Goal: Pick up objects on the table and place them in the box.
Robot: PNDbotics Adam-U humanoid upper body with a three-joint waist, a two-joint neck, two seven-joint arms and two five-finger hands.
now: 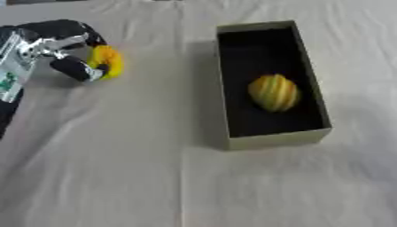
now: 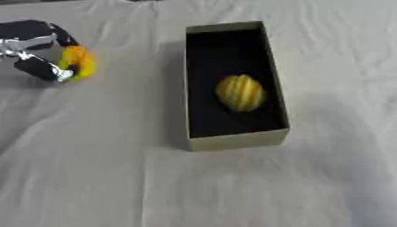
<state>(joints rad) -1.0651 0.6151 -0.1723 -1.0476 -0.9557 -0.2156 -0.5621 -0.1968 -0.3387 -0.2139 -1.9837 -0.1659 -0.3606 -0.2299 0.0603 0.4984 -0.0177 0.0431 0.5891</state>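
Note:
My left hand (image 1: 66,46) reaches in from the upper left, its black fingers and thumb curled round a yellow and orange object (image 1: 107,62), just over the white cloth. To its right lies an open olive box (image 1: 267,139) with a black inside. A yellow striped oval bread roll lies in the box's near half. My right hand shows in neither view.
A wrinkled white cloth (image 1: 116,168) covers the whole table. A strip of bare cloth separates my left hand from the box's left wall (image 1: 220,88).

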